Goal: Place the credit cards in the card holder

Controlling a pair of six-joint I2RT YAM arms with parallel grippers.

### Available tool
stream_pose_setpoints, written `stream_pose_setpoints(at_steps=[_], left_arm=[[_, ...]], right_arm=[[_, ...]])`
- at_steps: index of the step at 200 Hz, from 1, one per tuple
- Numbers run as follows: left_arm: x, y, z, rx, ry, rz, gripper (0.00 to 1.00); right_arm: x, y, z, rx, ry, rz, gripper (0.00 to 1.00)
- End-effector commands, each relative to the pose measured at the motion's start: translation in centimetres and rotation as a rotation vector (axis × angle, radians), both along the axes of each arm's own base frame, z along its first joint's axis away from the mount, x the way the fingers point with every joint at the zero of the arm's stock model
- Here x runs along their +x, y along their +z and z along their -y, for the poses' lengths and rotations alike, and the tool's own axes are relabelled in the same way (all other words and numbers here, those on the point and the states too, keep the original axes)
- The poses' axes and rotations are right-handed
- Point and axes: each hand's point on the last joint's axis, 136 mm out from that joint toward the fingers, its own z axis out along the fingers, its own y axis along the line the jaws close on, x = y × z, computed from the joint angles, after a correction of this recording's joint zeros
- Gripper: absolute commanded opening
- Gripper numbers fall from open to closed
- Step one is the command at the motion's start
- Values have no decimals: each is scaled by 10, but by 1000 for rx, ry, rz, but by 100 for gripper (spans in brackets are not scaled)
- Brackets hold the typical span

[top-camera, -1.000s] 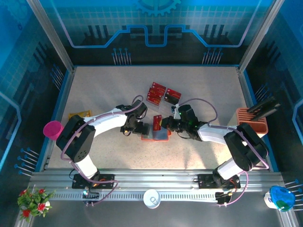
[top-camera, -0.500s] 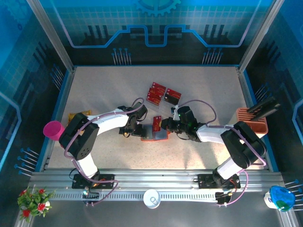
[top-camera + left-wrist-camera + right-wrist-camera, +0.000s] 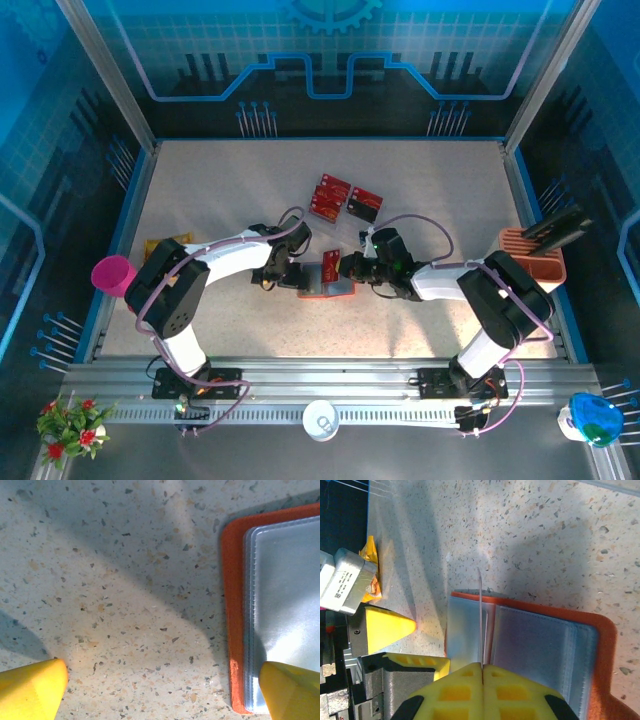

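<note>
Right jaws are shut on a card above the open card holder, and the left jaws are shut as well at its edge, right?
No. The left gripper has its jaws wide open, straddling the card holder edge, as the left wrist view shows. The right gripper is shut on a credit card above the open holder.

Orange-red card holder [image 3: 232,630] with grey pockets, red credit cards [image 3: 325,203] with pale print, speckled beige table [image 3: 220,190], pink cup [image 3: 111,273]
</note>
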Motion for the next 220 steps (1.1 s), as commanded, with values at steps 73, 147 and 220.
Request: stream_pose_setpoints(at_steps=[73, 147, 220], left_arm=[[-17, -10, -10, 48, -7, -50, 99], [-16, -11, -9, 48, -13, -50, 99], [-16, -14, -9, 49, -15, -54, 99]], right_arm=[[-17, -16, -8, -16, 40, -33, 0], [-27, -21, -1, -35, 37, -50, 0], [-35, -25, -1, -53, 63, -74, 0]])
